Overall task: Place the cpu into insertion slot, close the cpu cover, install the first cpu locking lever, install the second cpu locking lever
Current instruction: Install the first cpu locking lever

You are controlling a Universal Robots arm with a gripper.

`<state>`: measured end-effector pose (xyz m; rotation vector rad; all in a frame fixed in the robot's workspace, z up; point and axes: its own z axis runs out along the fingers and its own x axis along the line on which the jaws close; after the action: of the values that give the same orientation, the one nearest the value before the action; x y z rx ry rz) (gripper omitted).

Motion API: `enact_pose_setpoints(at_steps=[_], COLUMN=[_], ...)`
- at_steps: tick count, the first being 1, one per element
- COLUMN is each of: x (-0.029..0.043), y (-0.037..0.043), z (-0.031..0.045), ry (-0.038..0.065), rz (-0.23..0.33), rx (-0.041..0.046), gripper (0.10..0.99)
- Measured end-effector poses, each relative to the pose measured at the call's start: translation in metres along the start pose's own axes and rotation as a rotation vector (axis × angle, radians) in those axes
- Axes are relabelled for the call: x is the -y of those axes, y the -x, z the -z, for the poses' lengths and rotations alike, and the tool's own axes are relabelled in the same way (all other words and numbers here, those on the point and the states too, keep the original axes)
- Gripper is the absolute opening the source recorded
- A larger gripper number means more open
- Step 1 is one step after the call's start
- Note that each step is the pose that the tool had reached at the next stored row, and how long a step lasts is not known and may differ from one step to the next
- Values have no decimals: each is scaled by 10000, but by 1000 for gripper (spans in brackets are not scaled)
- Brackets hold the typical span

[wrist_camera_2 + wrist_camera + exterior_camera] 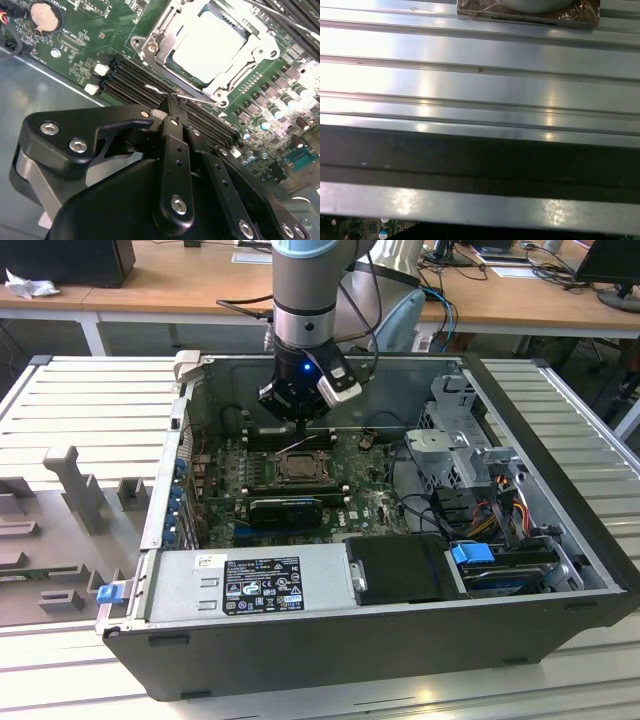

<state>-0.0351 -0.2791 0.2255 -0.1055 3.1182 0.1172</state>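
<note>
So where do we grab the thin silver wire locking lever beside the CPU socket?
Probably on the thin silver wire lever's straight stretch beside the silvery metal cover frame. Approach from above and squeeze across the wire, because the long black memory slots crowd its side.

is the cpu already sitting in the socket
Yes, in the second wrist view the cpu lies in the insertion slot with the cpu cover framing it.

Black memory slots [135, 82] and a thin lever [195, 97] crowd the claw [172, 112].
</note>
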Motion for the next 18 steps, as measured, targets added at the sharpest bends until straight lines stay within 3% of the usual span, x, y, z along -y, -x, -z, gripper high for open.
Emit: enact_pose_setpoints(at_steps=[3, 18], x=[3, 30], y=[52, 111], z=[-11, -94], ry=[0, 0], rz=[1, 0], rx=[-1, 0], gripper=[106, 106])
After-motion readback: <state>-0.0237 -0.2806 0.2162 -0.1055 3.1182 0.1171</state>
